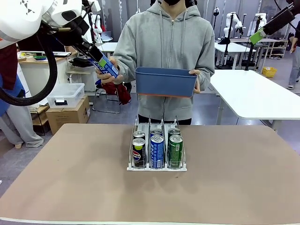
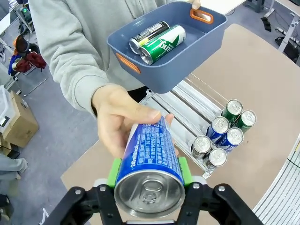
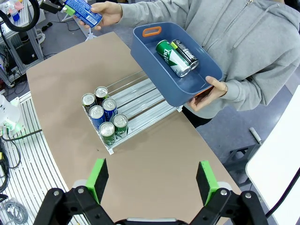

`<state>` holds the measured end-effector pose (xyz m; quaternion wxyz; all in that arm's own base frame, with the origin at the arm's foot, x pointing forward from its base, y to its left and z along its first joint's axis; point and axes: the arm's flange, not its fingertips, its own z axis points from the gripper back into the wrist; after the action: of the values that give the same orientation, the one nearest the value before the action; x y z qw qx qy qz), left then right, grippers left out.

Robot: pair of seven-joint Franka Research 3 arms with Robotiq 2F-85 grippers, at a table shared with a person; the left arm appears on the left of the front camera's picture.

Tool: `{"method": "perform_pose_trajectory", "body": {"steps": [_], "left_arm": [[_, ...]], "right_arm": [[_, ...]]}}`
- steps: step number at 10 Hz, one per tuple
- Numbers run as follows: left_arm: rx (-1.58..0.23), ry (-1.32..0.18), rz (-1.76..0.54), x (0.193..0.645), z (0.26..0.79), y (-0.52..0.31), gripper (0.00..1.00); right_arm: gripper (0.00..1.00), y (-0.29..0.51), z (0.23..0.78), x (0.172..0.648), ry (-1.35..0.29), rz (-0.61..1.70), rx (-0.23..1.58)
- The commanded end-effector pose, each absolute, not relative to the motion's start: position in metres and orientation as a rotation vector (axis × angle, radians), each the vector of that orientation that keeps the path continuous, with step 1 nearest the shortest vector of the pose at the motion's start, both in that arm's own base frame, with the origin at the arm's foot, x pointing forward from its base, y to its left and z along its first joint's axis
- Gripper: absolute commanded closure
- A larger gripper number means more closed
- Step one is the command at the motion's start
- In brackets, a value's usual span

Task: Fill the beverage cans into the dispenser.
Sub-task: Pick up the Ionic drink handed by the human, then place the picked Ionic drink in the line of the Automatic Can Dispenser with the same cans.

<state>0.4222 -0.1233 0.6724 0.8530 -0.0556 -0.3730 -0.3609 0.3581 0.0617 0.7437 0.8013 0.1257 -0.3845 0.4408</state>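
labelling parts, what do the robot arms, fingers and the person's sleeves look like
The left arm has a rounded white shell with a black cable looping below it. The left gripper and right gripper are black, with flat green pads on the fingers. The person wears a grey zip hoodie with long sleeves.

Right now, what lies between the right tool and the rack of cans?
Bare tabletop; in the right wrist view nothing stands between the open right tool and the rack.
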Motion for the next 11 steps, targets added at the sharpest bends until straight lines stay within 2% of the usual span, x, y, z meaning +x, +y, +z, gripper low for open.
{"method": "perform_pose_trajectory", "body": {"steps": [1, 3, 11], "left_arm": [[-0.122, -0.808, -0.740, 0.4247, 0.6766, -0.1202, 1.00], [-0.143, -0.772, -0.740, 0.4251, 0.6757, -0.1207, 1.00], [-0.120, -0.781, -0.754, 0.4233, 0.6718, -0.1203, 1.00]], "right_arm": [[0.00, 0.0613, 0.7435, 0.3582, -0.822, 0.947, 0.261], [0.00, 0.0613, 0.7435, 0.3582, -0.822, 0.947, 0.261], [0.00, 0.0613, 0.7435, 0.3582, -0.822, 0.947, 0.261]]}}
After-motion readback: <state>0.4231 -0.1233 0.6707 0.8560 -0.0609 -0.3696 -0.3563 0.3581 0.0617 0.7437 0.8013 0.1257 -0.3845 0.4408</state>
